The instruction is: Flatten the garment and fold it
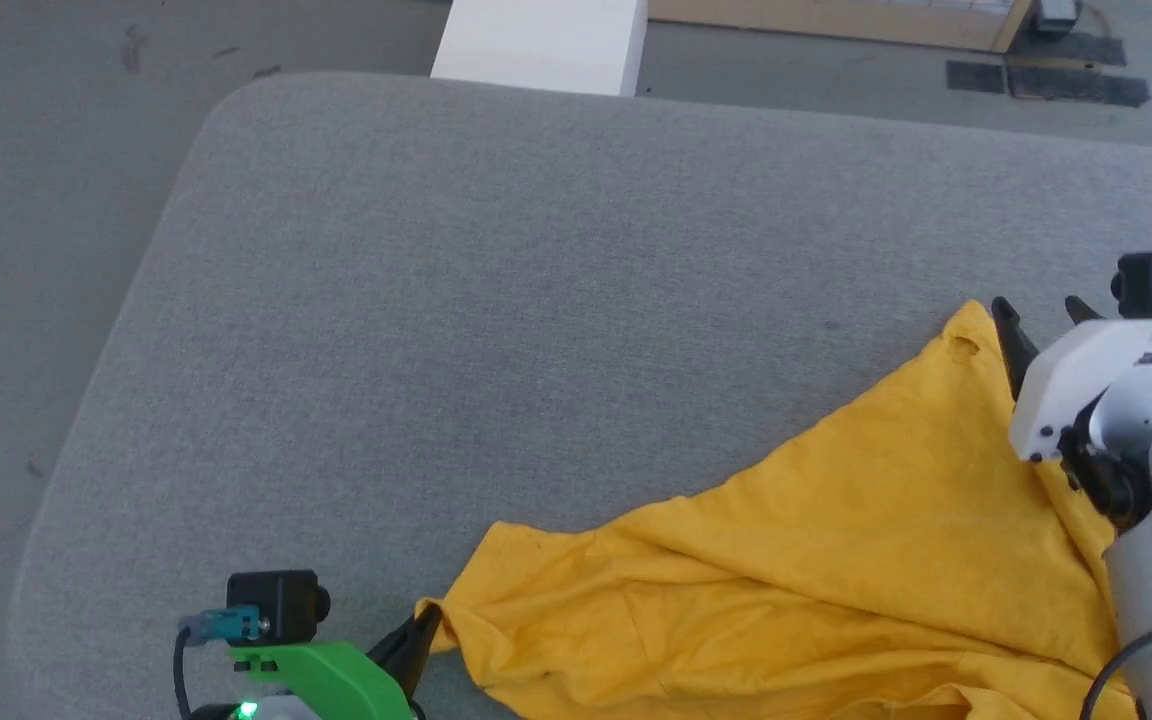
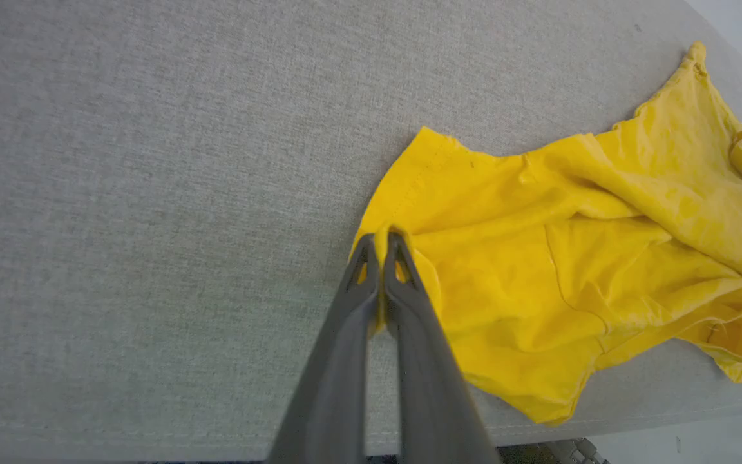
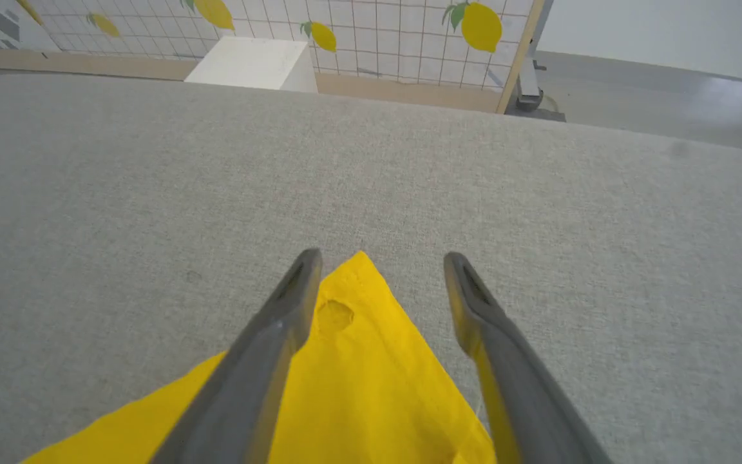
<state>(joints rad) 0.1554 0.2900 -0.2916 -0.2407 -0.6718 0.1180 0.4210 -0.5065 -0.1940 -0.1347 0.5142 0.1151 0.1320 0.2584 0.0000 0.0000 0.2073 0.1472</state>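
Observation:
The garment (image 1: pixel 836 540), a bright yellow T-shirt, lies rumpled on the grey padded table (image 1: pixel 496 300) toward the near right. Its far corner (image 3: pixel 358 303) lies flat as a point with a small dent in it. My left gripper (image 2: pixel 381 240) is shut on a bunched edge of the garment (image 2: pixel 538 245) at its left end, seen low in the head view at my left gripper (image 1: pixel 424 625). My right gripper (image 3: pixel 380 258) stands open over that far corner, its fingers on either side of the cloth, not touching it; the head view shows my right gripper (image 1: pixel 1041 310) at the right edge.
The table's rounded far-left corner (image 1: pixel 236 95) and left edge drop to grey floor. A white box (image 1: pixel 541 45) stands beyond the far edge, next to a low wooden-framed panel (image 1: pixel 836 20). A tiled wall with lemon prints (image 3: pixel 345 32) rises behind.

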